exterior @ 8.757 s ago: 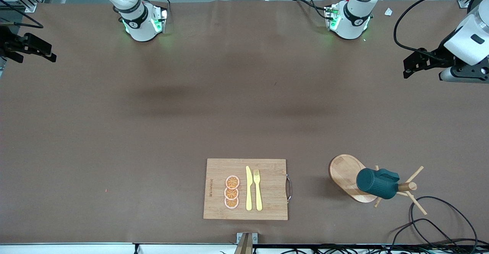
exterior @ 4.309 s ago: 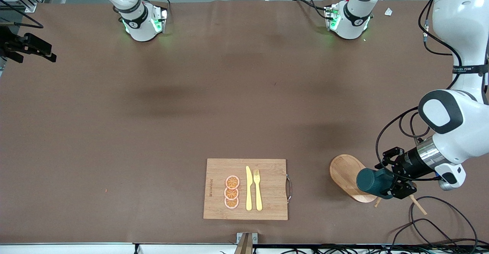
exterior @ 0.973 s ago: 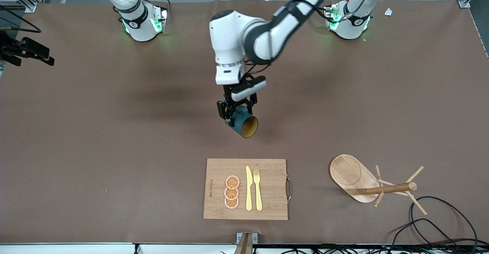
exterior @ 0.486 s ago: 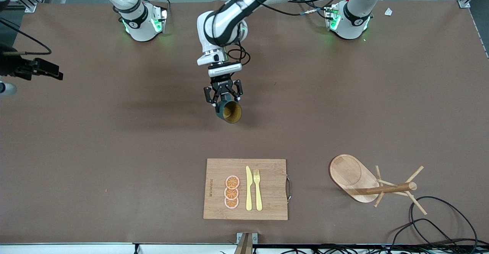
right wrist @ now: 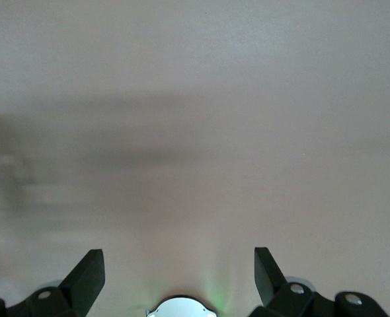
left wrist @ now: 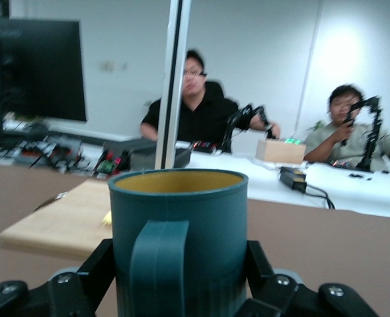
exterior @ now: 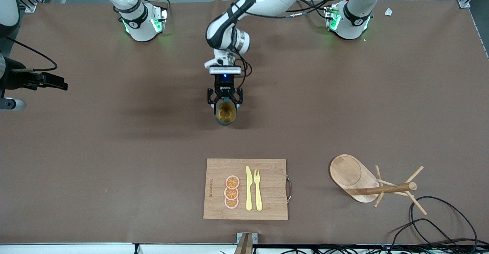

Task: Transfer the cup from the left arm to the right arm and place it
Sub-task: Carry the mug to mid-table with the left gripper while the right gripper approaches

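The dark teal cup (exterior: 225, 113) with an ochre inside hangs in my left gripper (exterior: 225, 101) over the middle of the table, its mouth turned toward the front camera. In the left wrist view the cup (left wrist: 178, 231) fills the middle with its handle facing the camera, and the left gripper (left wrist: 178, 267) has a finger pressed on each side of it. My right gripper (exterior: 57, 83) is over the right arm's end of the table, well apart from the cup. In the right wrist view the right gripper (right wrist: 178, 264) is open and empty over bare brown table.
A wooden cutting board (exterior: 217, 170) with orange slices (exterior: 231, 192), a yellow knife (exterior: 249, 189) and a fork (exterior: 258, 189) lies near the front edge. A wooden mug tree (exterior: 386, 188) lies toward the left arm's end, with black cables (exterior: 439, 215) beside it.
The left arm took the cup off the mug tree and carried it to the middle; in the last second it turned the mouth toward the front camera. The right gripper has moved inward.
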Controlling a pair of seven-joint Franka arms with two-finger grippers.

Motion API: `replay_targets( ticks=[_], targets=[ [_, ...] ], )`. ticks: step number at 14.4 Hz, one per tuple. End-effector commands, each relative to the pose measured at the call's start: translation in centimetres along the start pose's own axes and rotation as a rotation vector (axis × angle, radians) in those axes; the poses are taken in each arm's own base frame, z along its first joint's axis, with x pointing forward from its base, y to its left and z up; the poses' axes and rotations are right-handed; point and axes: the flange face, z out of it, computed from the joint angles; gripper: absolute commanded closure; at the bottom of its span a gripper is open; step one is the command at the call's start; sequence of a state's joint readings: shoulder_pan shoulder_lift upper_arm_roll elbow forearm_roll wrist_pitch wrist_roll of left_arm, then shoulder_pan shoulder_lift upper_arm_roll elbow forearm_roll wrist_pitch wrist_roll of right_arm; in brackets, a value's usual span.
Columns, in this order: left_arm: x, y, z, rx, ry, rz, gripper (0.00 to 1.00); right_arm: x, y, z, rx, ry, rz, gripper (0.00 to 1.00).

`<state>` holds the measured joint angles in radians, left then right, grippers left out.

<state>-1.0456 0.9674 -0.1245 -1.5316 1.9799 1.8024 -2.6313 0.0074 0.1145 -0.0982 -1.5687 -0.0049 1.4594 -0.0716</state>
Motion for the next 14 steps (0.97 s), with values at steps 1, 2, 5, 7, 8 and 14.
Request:
replay_targets(
  ticks=[1,2,5,7,8,14],
  targets=[
    [-0.5,-0.4,0.7,-0.032,0.03,0.018,0.32,0.5,-0.8,0.2,-0.015,-0.004,-0.007,0.0],
    [-1.2,-0.8,0.7,-0.03,0.025,0.035,0.31,0.6,-1.7,0.5,-0.012,-0.004,-0.016,0.0],
    [-4.2,-2.2,0.0,-0.029,-0.001,0.078,0.29,1.6,-4.4,2.7,0.047,0.012,0.038,0.0],
    [-5.9,-3.1,-0.5,-0.028,-0.017,0.104,0.23,1.8,-7.3,3.6,0.048,0.0,0.072,0.0],
    [-6.3,-3.4,-0.8,-0.028,-0.023,0.114,0.23,2.0,-8.9,4.1,0.04,-0.009,0.093,0.0],
    [-7.0,-2.0,-5.8,0.044,-0.149,-0.017,0.0,3.0,-15.5,8.2,0.065,-0.024,0.038,0.0]
  ],
)
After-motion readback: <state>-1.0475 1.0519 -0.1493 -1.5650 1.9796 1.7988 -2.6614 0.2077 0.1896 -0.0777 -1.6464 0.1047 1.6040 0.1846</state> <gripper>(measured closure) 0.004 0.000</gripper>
